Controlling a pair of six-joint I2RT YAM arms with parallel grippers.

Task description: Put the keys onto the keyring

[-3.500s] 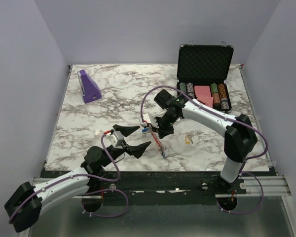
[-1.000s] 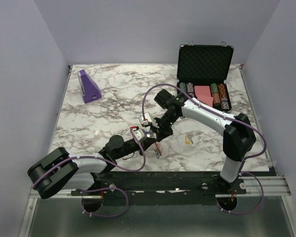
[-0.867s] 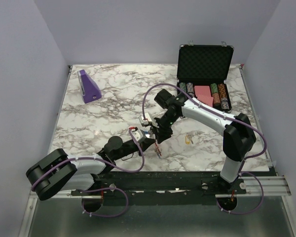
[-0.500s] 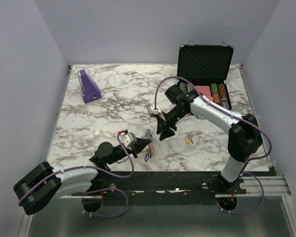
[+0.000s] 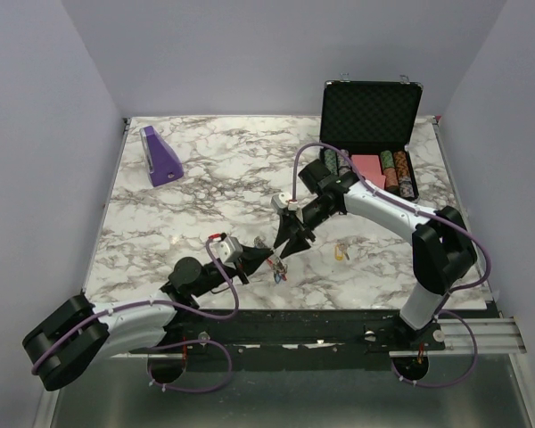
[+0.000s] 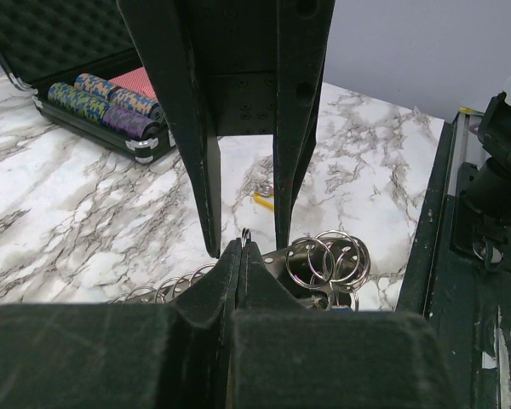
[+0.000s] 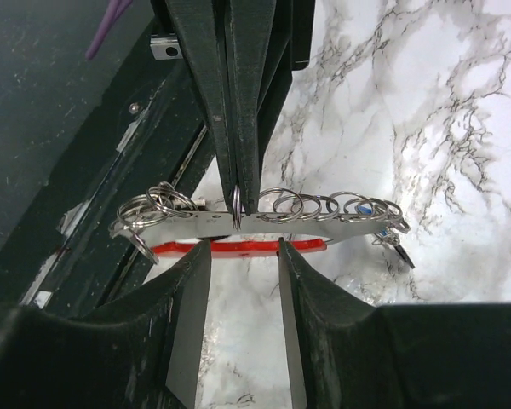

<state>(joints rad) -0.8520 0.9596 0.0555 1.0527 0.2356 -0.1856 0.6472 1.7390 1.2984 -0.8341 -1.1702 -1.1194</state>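
- My left gripper (image 6: 242,251) is pinched tight on one thin ring of the keyring (image 7: 307,226), a grey metal bar with a row of rings and a red crescent piece (image 7: 179,249) under it.
- That puts the keyring over the near middle of the white marble table (image 5: 205,178).
- My right gripper (image 7: 241,254) comes in from the far side, fingers apart and holding nothing, tips either side of the pinched ring.
- The yellow-headed key (image 5: 341,252) lies on the marble to the right, near the keyring but not on it.
- The open black poker chip case (image 5: 370,111) sits far right.
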